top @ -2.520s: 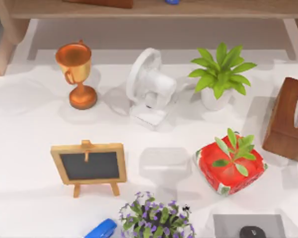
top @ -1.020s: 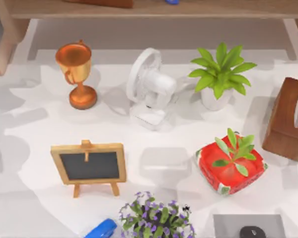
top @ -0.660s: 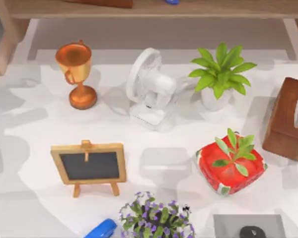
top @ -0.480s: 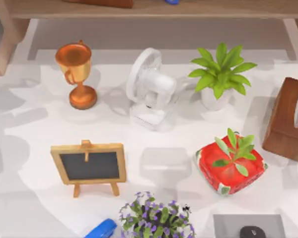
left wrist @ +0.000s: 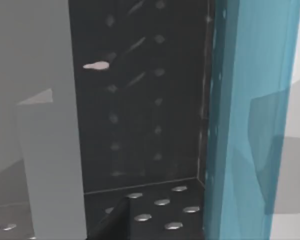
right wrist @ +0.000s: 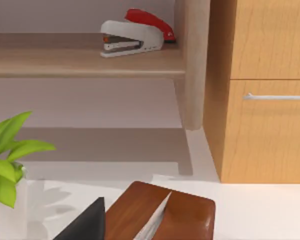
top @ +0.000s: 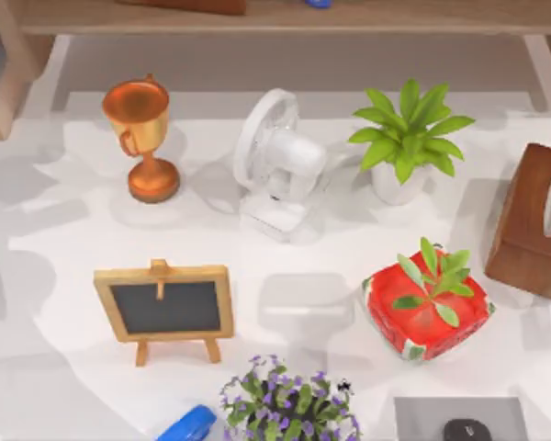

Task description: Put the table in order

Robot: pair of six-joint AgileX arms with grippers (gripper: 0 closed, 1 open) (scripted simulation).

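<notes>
Left hand (left wrist: 115, 222) faces a dark perforated panel; whether it is open or closed cannot be told, likewise the right hand (right wrist: 87, 222). Bench (top: 64, 230) under the trophy (top: 142, 138): items unmoved, but the shadows left of the trophy have shifted. Judgement: tidying not yet begun.

Since 2.5 seconds ago, grown darker and wider: grey shadows spreading over the left side of the table (top: 64, 303), from the far-left corner down to the near-left edge.
</notes>
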